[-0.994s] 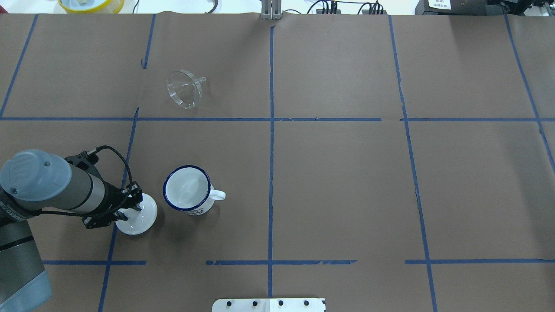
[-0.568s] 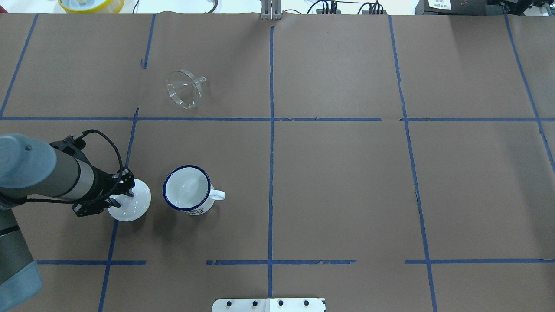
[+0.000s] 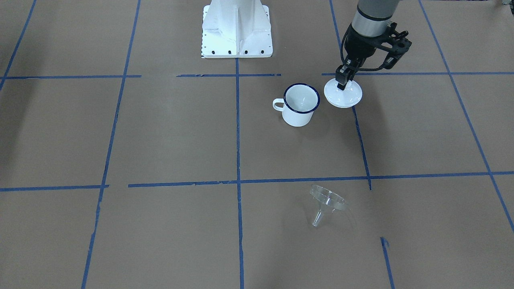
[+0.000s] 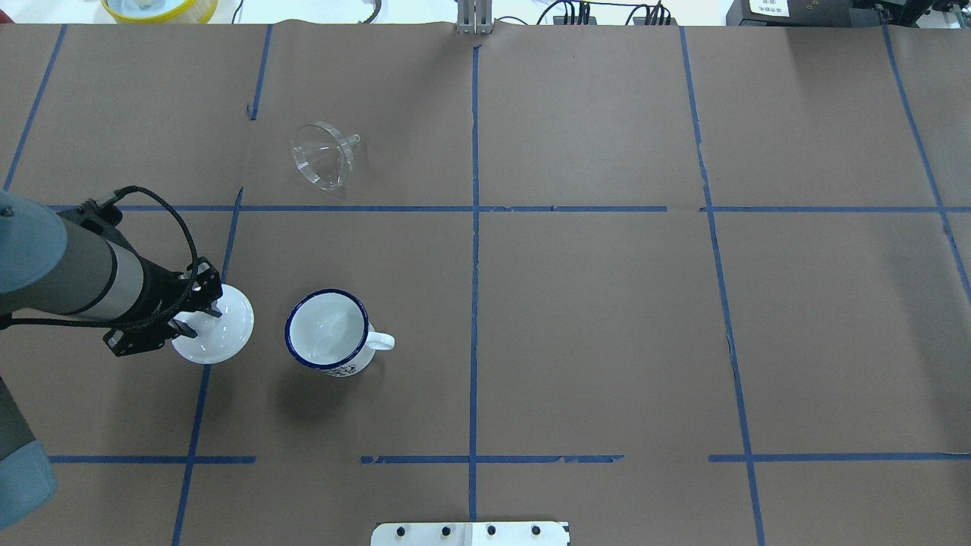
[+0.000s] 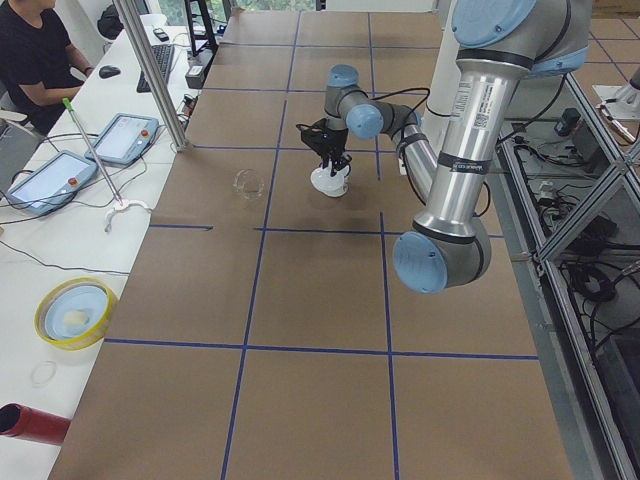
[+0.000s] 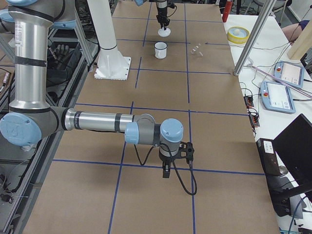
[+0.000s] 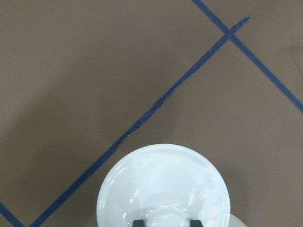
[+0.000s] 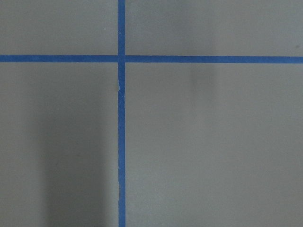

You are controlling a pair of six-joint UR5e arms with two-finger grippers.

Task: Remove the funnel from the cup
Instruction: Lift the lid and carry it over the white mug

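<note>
The clear funnel lies on its side on the brown table, well away from the cup, spout toward the right in the overhead view; it also shows in the front view. The cup, a white mug with a dark blue rim, stands upright and empty. My left gripper is shut on the knob of a white domed lid, to the left of the cup; the wrist view shows the lid between the fingers. My right gripper hovers over bare table far from these; I cannot tell its state.
The robot's white base plate sits at the near table edge. A yellow-rimmed bowl lies beyond the far edge. Blue tape lines grid the brown paper. A side desk with tablets and a seated person flanks the far side.
My left arm has carried the white lid up and a little farther from the robot. The funnel and the cup have not moved.
</note>
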